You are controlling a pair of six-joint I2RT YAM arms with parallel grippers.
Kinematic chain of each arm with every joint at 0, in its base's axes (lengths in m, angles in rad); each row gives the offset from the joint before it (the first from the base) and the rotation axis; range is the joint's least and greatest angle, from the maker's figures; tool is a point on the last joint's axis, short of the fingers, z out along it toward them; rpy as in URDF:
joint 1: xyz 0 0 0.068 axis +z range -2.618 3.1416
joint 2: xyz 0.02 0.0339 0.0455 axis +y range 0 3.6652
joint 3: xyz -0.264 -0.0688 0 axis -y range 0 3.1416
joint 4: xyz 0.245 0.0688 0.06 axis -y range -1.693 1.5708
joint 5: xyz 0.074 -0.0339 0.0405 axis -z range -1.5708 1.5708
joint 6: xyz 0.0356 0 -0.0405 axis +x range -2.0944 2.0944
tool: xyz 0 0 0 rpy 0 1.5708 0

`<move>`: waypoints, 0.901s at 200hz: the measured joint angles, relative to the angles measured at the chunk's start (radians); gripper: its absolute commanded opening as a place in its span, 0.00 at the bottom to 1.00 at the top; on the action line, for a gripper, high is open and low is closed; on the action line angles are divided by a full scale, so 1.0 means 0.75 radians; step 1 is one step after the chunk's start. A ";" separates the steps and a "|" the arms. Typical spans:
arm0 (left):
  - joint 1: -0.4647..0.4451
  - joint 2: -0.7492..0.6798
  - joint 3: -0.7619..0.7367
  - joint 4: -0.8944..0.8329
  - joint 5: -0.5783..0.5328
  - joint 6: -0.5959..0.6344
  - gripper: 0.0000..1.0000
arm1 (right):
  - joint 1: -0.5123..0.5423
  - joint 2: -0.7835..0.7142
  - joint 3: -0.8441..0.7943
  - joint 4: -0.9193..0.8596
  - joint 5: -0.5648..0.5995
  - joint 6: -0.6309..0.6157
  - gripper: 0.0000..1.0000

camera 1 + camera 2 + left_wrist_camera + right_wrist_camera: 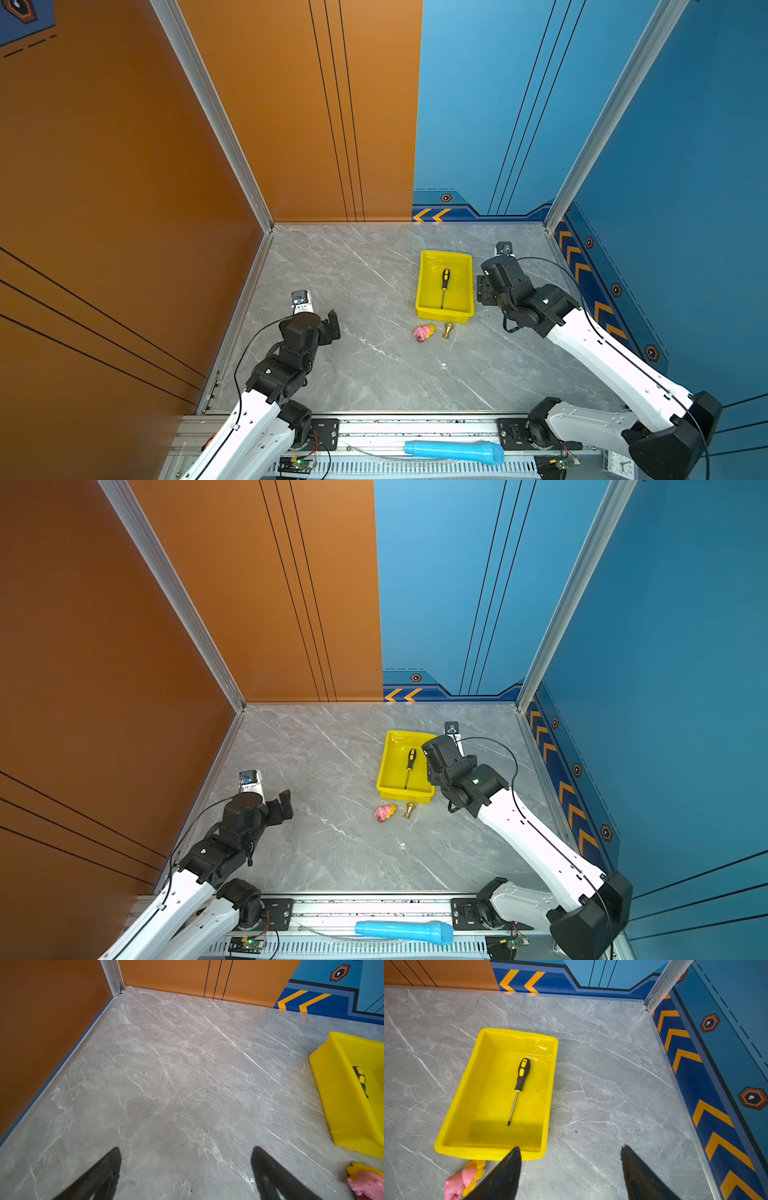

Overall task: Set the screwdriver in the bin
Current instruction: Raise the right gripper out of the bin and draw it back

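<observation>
Right gripper [570, 1147] hangs wide and empty just beside the yellow bin [471, 1153], where the screwdriver [520, 1080] lies flat on its floor. Placement looks done; next calls only for a clear retreat. Left gripper [186, 1148], well apart, stands wide, apparently empty.

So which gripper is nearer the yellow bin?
The right gripper hangs open just beside the yellow bin; the left gripper, also open, sits well away on its other side.
</observation>
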 measured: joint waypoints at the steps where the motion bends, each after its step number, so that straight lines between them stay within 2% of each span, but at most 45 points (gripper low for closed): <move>1: 0.001 -0.003 -0.001 -0.001 0.003 0.008 0.98 | -0.002 -0.007 -0.005 0.001 -0.001 -0.004 0.79; 25: 0.003 -0.044 -0.019 0.003 0.022 0.081 0.98 | -0.040 -0.114 -0.079 0.032 -0.004 -0.044 0.86; 81: 0.004 -0.160 -0.050 -0.002 0.082 0.182 0.98 | -0.178 -0.262 -0.199 0.080 -0.070 -0.108 0.91; 92: 0.004 -0.180 -0.051 -0.002 0.095 0.194 0.98 | -0.199 -0.271 -0.216 0.090 -0.080 -0.111 1.00; 149: 0.006 -0.267 -0.051 -0.033 0.115 0.206 0.98 | -0.286 -0.331 -0.299 0.168 -0.109 -0.097 1.00; 180: 0.006 -0.307 -0.051 -0.078 0.095 0.206 0.98 | -0.393 -0.394 -0.374 0.199 -0.104 -0.051 1.00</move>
